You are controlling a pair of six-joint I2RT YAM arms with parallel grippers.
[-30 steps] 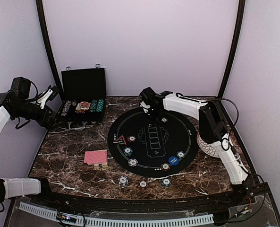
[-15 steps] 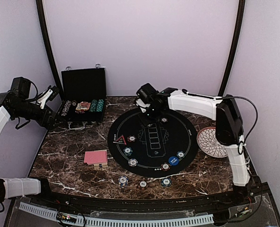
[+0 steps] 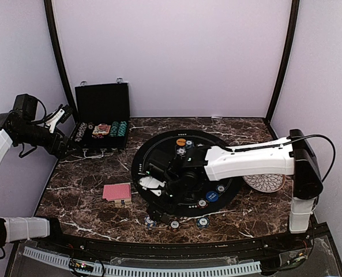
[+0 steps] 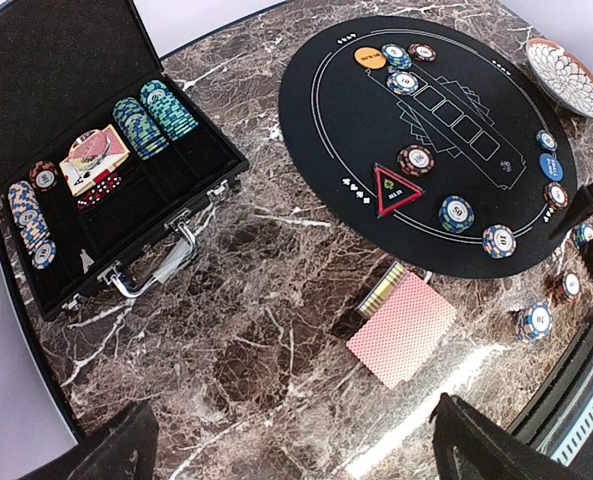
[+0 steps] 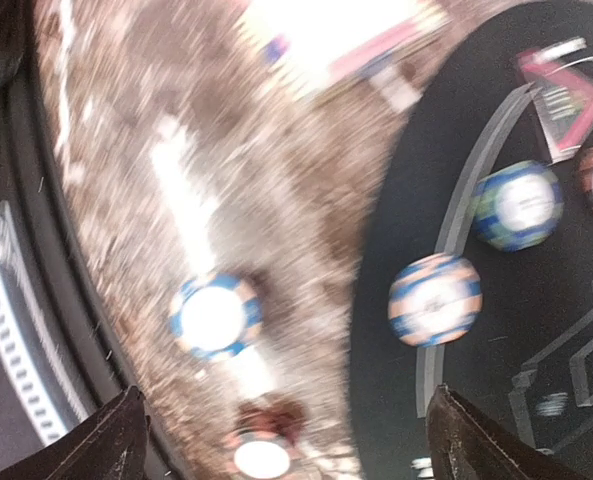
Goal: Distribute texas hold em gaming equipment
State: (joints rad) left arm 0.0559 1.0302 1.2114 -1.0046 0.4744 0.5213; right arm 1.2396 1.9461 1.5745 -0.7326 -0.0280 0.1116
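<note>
Red-backed playing cards (image 3: 117,192) lie in a deck on the marble left of the round black mat (image 3: 228,151); the left wrist view shows the deck (image 4: 403,327) too. An orange disc (image 3: 181,141) and a blue disc (image 3: 211,196) rest on the mat among poker chips (image 4: 456,213). More chips (image 3: 203,221) sit on the marble in front. My right gripper (image 3: 153,183) hovers open and empty over the mat's near-left edge; its blurred wrist view shows chips (image 5: 215,315) below the gripper (image 5: 286,440). My left gripper (image 3: 58,124) hangs open and empty, high at the left (image 4: 296,455).
An open black case (image 3: 101,107) with chip stacks (image 4: 154,115) and cards stands at the back left. A white patterned plate (image 3: 266,183) lies right of the mat, partly under the right arm. A red triangle marker (image 4: 397,187) sits on the mat.
The right arm swung from the mat's far edge to its near-left edge and its jaws opened wide. An orange disc now shows at the far edge. The left arm has not moved.
</note>
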